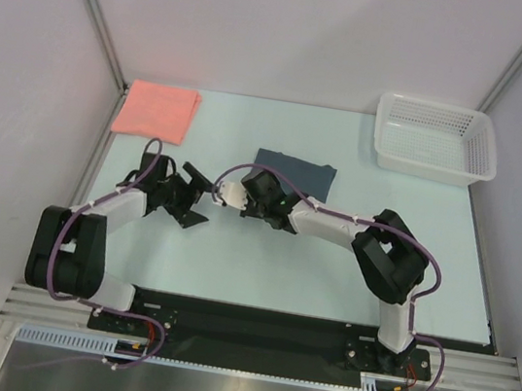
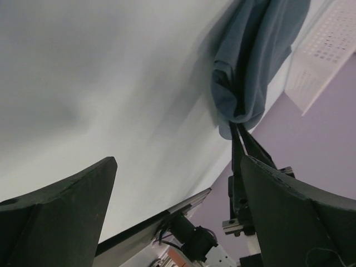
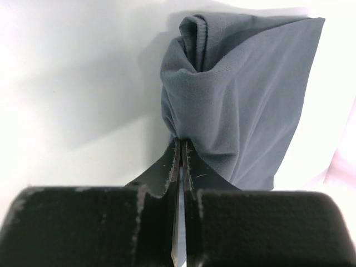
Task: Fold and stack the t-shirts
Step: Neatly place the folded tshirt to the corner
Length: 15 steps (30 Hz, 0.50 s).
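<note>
Right fingers (image 3: 160, 173) tight on slate shirt (image 3: 239, 94) edge

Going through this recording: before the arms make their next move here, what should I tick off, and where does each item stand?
1. Grip: right gripper shut on a bunched edge of the blue-grey shirt: ok.
2. Free arm: left gripper open, holding nothing: ok.
3. Fold: blue-grey shirt flat and neat: not ok, it is gathered at the pinch.
4. Stack base: pink shirt folded, at the far left: ok.
5. Stack: not ok, the two shirts lie apart.
6. Path: basket at the far right, apart from both shirts: ok.
</note>
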Each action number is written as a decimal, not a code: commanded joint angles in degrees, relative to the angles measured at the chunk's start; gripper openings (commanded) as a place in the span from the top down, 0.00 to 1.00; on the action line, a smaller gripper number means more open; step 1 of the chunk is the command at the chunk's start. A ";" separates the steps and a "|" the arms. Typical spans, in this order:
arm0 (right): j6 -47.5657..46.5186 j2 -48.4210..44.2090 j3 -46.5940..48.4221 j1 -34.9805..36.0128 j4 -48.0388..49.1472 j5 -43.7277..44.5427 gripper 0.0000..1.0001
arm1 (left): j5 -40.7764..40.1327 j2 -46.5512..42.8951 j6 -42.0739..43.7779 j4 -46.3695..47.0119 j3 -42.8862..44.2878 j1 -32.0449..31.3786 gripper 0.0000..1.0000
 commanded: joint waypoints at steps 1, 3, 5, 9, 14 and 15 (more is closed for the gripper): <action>-0.02 -4.35 0.99 -0.31 -0.03 -0.53 1.00 | 4.15 1.84 -3.16 12.72 2.18 -0.20 0.00; 0.60 -5.06 0.55 -0.48 0.23 -1.15 1.00 | 4.58 6.05 -3.42 12.57 4.47 -1.08 0.00; 1.12 -6.11 0.29 -0.83 0.14 -1.50 1.00 | 5.46 10.09 -3.51 11.51 8.86 -2.30 0.00; 2.36 -7.43 -0.68 -1.27 -0.21 -2.64 1.00 | 7.48 18.96 -7.79 13.96 12.56 -4.59 0.00; 2.44 -9.10 -1.56 -1.71 -0.56 -2.73 1.00 | 7.92 25.91 -8.53 14.68 19.58 -7.93 0.00; 2.45 -9.28 -1.39 -1.89 -0.73 -3.08 1.00 | 8.10 27.06 -8.26 13.63 20.81 -8.20 0.00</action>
